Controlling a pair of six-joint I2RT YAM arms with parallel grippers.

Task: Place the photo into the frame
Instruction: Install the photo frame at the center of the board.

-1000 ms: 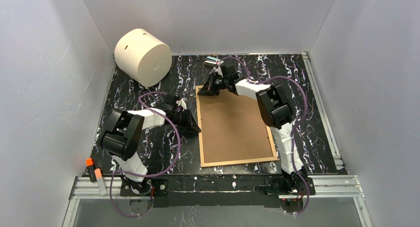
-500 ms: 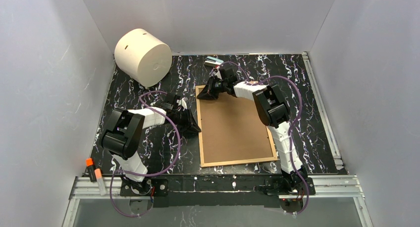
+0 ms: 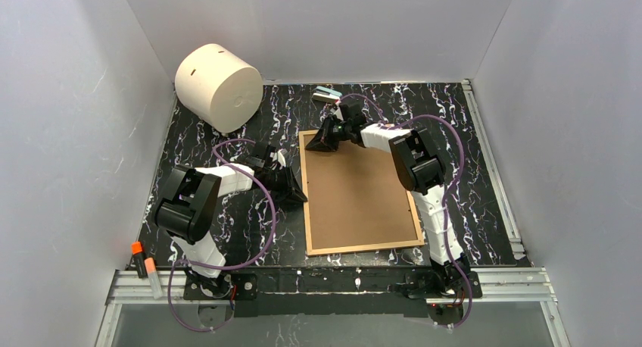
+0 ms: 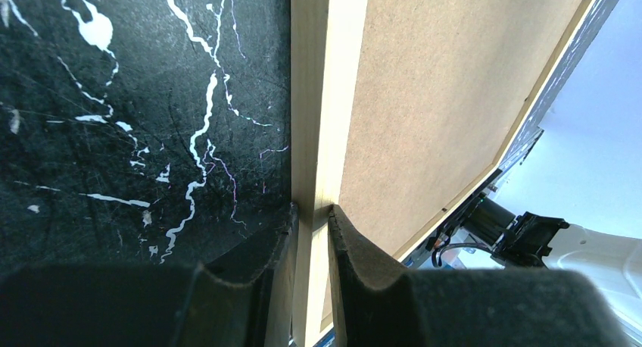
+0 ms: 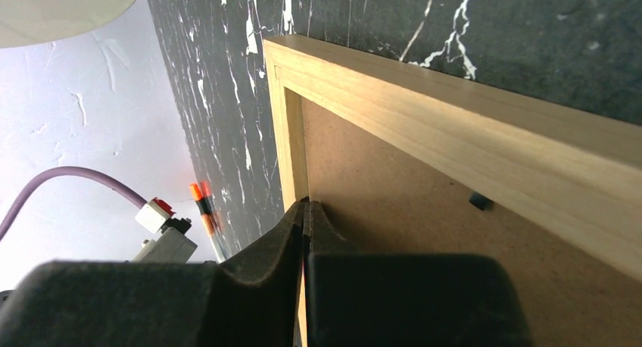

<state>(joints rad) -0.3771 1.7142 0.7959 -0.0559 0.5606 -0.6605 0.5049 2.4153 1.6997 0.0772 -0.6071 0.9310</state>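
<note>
My left gripper clamps the frame by its rail. My right gripper, closed tight, noses the inner edge just ahead. The photo is out of sight. If that tip slips, the frame could skid.

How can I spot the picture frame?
Look at the black marbled table; in its middle lies one big flat rectangle, the frame, with the left pincer nipping its left edge. It is the only thing with a plain brown back and thin pale wood edges, unlike the round cream drum in the far left corner.
</note>
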